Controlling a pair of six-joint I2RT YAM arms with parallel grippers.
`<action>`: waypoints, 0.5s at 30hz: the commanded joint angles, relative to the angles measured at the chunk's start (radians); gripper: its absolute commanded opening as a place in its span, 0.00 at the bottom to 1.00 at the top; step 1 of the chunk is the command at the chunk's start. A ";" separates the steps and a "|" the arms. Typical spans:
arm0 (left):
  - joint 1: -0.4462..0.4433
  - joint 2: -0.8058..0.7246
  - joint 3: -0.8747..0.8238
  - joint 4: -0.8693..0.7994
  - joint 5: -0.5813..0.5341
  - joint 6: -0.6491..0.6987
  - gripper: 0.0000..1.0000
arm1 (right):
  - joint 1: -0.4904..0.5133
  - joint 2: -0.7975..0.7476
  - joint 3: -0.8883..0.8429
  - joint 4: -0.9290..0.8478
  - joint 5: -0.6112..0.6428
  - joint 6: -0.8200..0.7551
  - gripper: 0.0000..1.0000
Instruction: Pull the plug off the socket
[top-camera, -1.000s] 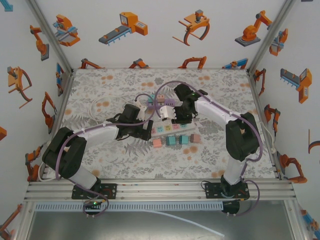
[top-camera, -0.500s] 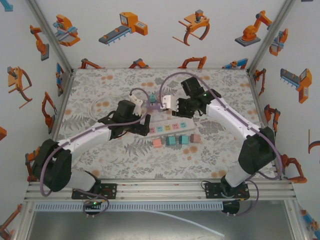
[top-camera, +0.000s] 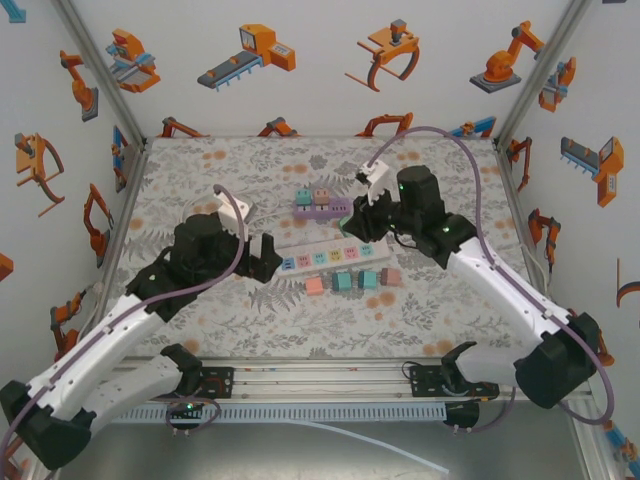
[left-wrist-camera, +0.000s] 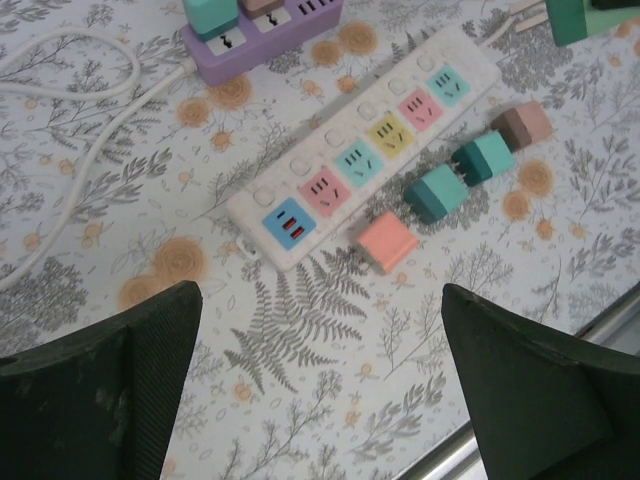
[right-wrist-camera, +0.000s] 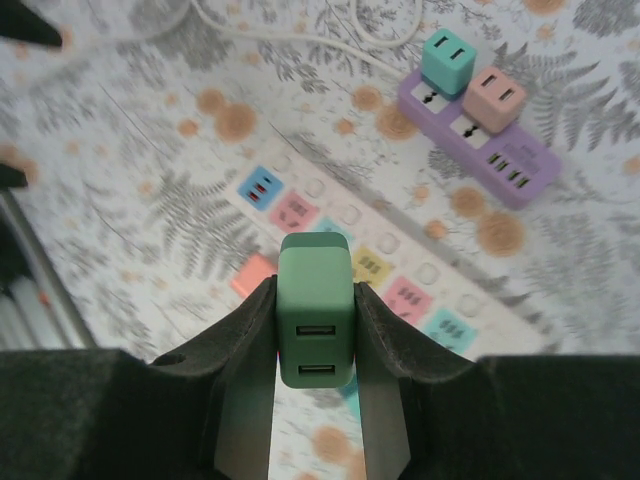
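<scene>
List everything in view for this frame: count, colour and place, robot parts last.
table: one, grey floral cloth, under everything
white power strip: one, white with coloured sockets, table centre
purple power strip: one, purple, behind the white one
plugged-in plugs: two, teal and pink, in the purple power strip
loose plugs: four, salmon, two teal, brown, in a row along the white power strip's near side
green plug: one, green, in the air
white cable: one, white, far-left area
left hand: one, black, open, empty
right hand: one, black, shut on the green plug

Bright, even light; faint soft shadows; rt wrist bkgd slightly blurred
</scene>
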 joint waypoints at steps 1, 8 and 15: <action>-0.012 -0.067 0.045 -0.195 -0.026 0.059 0.99 | 0.005 -0.040 -0.069 0.174 0.029 0.397 0.11; -0.026 -0.172 0.053 -0.325 0.036 0.108 0.98 | 0.044 0.037 -0.200 0.325 0.004 0.715 0.11; -0.047 -0.176 0.064 -0.480 0.225 0.201 0.97 | 0.199 0.224 -0.220 0.494 0.052 0.788 0.11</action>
